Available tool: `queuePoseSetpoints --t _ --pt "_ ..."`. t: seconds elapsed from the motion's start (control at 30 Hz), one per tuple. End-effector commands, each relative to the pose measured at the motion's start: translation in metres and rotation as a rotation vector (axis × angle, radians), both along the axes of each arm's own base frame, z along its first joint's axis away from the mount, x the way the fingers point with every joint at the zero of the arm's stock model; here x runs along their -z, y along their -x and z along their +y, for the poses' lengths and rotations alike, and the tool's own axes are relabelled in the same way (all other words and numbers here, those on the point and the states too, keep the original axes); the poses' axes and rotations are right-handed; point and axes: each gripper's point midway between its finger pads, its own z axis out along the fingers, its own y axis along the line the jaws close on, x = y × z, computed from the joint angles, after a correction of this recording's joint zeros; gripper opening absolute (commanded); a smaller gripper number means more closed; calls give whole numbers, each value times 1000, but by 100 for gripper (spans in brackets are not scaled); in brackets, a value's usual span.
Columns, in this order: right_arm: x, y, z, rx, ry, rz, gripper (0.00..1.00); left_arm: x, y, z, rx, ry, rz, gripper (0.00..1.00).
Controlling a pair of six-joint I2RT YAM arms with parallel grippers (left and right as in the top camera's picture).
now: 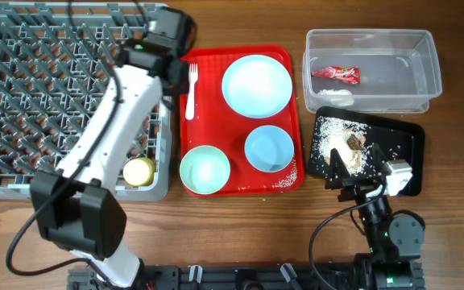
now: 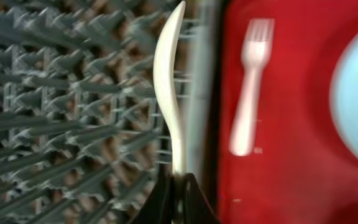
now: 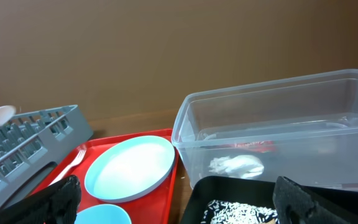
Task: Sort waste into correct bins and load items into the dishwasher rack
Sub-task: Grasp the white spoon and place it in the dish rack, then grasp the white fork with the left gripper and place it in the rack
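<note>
The white spoon is pinched by its handle in my left pincer, above the edge of the grey rack, beside the red tray where the fork lies. My right pincer gapes wide and holds nothing, well above the black tray.

Site type: a robot test bench, lab-style, with kitchenware laid out on it.

I see the left arm and right arm mounted on a black rail at the near edge of a wooden table. A black cable loops loose. The grey dishwasher rack stands directly on the tabletop beside a red serving tray, a clear tub and a black tray. Behind is a plain brown wall.
</note>
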Motion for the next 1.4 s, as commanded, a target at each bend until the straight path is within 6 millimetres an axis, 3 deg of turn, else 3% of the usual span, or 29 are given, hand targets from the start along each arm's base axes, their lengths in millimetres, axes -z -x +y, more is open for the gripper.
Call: queuePoseSetpoints --t 0.0,0.07,0.13,0.23,0.33,0.4,0.5,0.63,0.73,0.93,1.1,1.27,1.37 --pt "-3 1 2 -16 -2 -15 100 35 5 26 17 55 115 4" --pt "-3 1 3 -17 -2 -15 100 45 7 20 45 132 143 7" --pt "-3 1 2 -16 -2 -15 100 49 9 16 48 181 159 19" --pt "-3 1 2 -16 -2 -15 100 43 11 9 63 211 152 47" --pt "-3 1 2 -16 -2 -15 100 33 11 4 80 219 125 59" --pt "-3 1 2 -16 -2 -15 100 26 10 -6 102 243 100 59" --pt "-3 1 2 -16 -2 -15 100 15 1 -46 170 358 44 56" --pt "-3 1 3 -17 -2 -15 100 22 -19 -66 188 291 -37 50" --pt "-3 1 2 -16 -2 -15 100 44 -43 -64 118 174 -95 47" --pt "-3 1 2 -16 -2 -15 100 113 -63 -61 50 140 -47 43" --pt "-3 1 3 -17 -2 -15 100 154 -61 -62 49 123 15 41" --pt "-3 1 2 -16 -2 -15 100 176 -56 -65 55 138 64 35" --pt "-3 1 2 -16 -2 -15 100 181 -48 -84 93 243 112 20"
